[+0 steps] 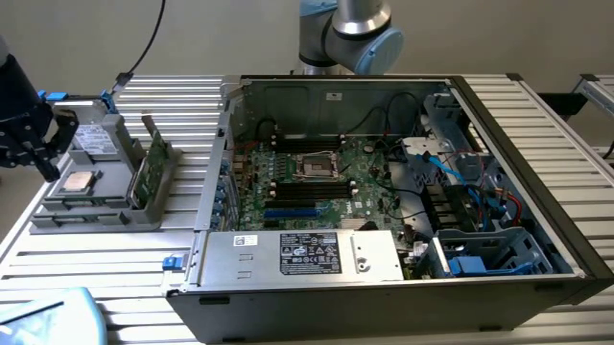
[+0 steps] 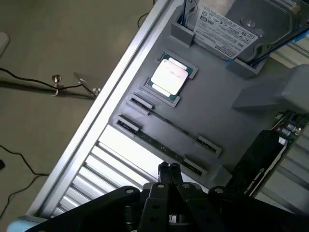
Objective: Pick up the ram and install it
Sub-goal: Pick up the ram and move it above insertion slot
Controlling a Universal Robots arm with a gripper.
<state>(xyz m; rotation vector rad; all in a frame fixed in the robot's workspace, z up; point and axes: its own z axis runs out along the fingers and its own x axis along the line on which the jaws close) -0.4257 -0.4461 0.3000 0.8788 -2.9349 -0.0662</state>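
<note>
Zero gap at claw (image 2: 169,173); tips pressed together, pinching nothing; parked above ram (image 2: 155,142), standing on edge in outer slot of tray (image 2: 212,106), near CPU (image 2: 169,77); long axis parallel to tray edge; claw nearer one end than middle, looks like.

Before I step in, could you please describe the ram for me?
At the exterior view's left sits a grey plastic tray. In its groove nearest the edge, in front of the square silver processor, lies the slim green ram stick, far narrower than the upright green card.
</note>
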